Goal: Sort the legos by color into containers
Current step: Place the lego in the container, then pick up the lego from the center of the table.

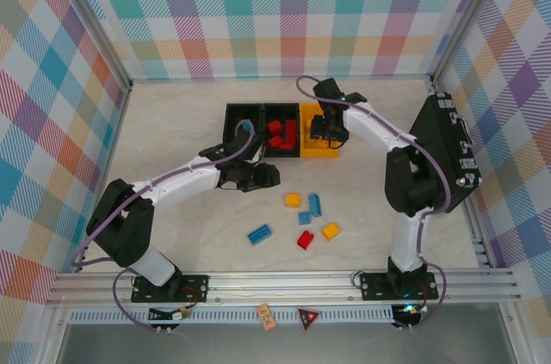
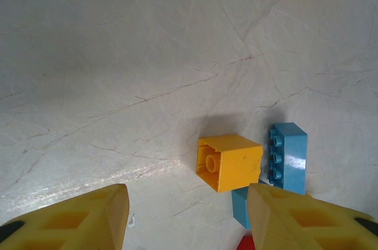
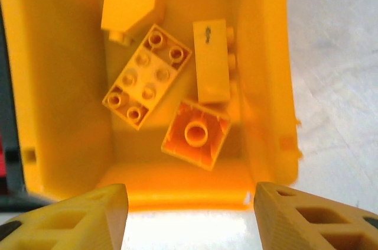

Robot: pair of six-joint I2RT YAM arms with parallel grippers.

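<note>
Three containers stand in a row at the back: a black bin (image 1: 237,119) partly hidden by my left arm, a black bin (image 1: 265,113) holding red legos (image 1: 280,133), and a yellow bin (image 1: 320,151) (image 3: 263,55) holding several yellow legos (image 3: 147,75). My right gripper (image 1: 328,128) (image 3: 189,217) hangs open and empty over the yellow bin, above an upturned yellow brick (image 3: 195,134). Loose legos lie mid-table: yellow (image 1: 294,200) (image 2: 230,161), blue (image 1: 315,204) (image 2: 288,156), a small blue (image 1: 304,218), yellow (image 1: 331,231), red (image 1: 305,240), blue (image 1: 259,234). My left gripper (image 1: 263,176) (image 2: 188,220) is open, empty, just left of them.
A large flat black case (image 1: 448,149) leans at the table's right side, behind my right arm. Checked walls close in the back and both sides. A metal rail (image 1: 284,282) runs along the near edge by the arm bases.
</note>
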